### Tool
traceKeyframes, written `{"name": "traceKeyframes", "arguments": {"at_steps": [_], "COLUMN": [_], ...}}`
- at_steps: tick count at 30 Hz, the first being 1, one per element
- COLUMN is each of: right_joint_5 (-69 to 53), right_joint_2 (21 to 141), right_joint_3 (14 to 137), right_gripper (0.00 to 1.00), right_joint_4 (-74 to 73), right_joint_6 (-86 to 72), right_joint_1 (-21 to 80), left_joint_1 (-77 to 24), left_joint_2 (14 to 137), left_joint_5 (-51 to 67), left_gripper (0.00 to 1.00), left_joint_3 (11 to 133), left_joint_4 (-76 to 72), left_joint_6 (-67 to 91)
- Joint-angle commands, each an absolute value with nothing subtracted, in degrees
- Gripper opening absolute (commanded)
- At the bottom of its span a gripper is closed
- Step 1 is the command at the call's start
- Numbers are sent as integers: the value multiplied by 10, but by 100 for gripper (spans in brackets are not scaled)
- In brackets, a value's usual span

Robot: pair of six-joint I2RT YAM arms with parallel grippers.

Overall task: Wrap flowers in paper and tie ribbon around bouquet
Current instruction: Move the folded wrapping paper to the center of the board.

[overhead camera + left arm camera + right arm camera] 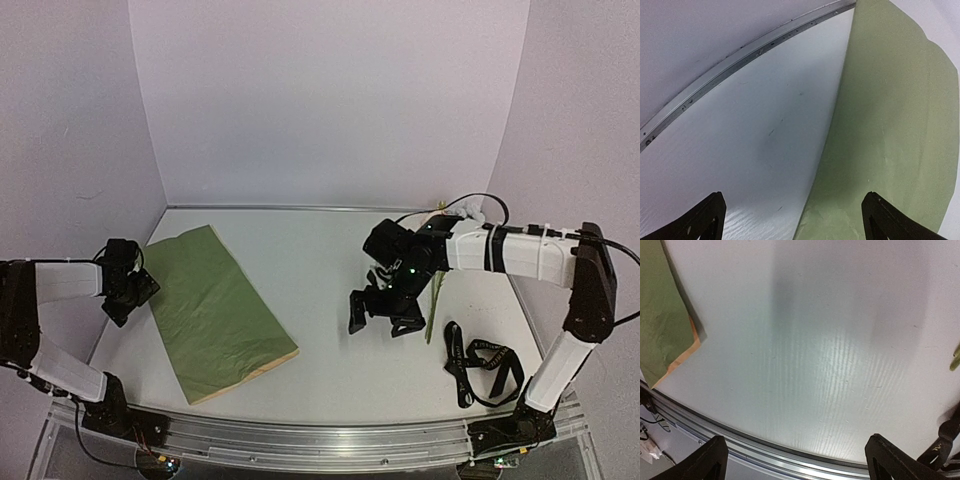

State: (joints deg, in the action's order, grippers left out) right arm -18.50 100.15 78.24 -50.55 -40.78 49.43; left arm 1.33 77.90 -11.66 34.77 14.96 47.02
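Observation:
The paper (215, 310) lies flat on the left half of the table, olive side up, with a tan edge showing at its near corner. My left gripper (140, 293) hovers at its left edge, open; in the left wrist view the paper (890, 125) edge runs between the spread fingers of the gripper (795, 220), which touch nothing. My right gripper (382, 318) stands open over bare table at centre right, seen empty (795, 462). The flowers' green stem (434, 305) lies just right of it, the blooms mostly hidden behind the right arm. The black ribbon (480, 360) lies loose at the near right.
The paper's near corner (665, 325) shows at the left of the right wrist view. The table's metal front rail (320, 440) runs along the near edge. White walls close in the back and both sides.

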Motion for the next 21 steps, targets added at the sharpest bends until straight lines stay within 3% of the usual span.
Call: {"name": "traceKeyframes", "arguments": {"at_steps": [1,6,14,21], "right_joint_5": [-231,-256,-252,-239], "right_joint_2": [1043,1083,1106,1111], "right_joint_3": [830,854,854,843], "right_gripper": [98,98,98,97], "right_joint_4": [-472,-447,-439,-432], "right_joint_6": [-400,-404,-405,-413], "right_joint_1": [501,503,503,503], "left_joint_1": [29,31,29,-49], "left_joint_2": [822,898,1021,1101], "left_joint_5": [-29,21,94,151], "left_gripper": [99,95,69,56], "left_joint_3": [352,381,480,585], "left_joint_4": [20,-38,-21,54], "left_joint_6": [419,388,322,274]}}
